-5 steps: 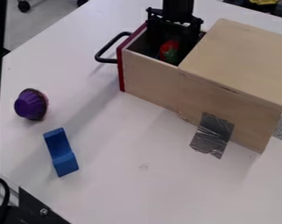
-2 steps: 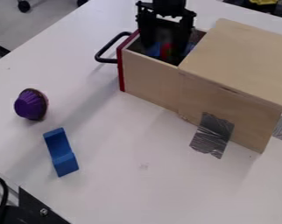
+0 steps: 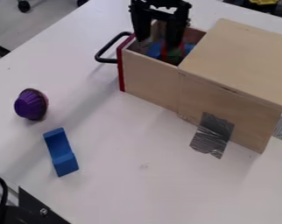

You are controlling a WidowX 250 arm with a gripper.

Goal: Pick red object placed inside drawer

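Camera view: gripper (image 3: 160, 43) shifted a bit toward 10 o'clock since the earlier frame. Jaws wide apart over the drawer (image 3: 149, 62), gap between them has no grip on anything. Red object (image 3: 164, 52) in drawer, at 12-1 o'clock in view, partly behind one jaw. Its green part sits on the 5 o'clock side; can't tell long axis. Drawer handle (image 3: 99, 53) at 11, purple item (image 3: 31, 105) at 9, blue block (image 3: 61, 153) at 8, both on counter (image 3: 137, 188).
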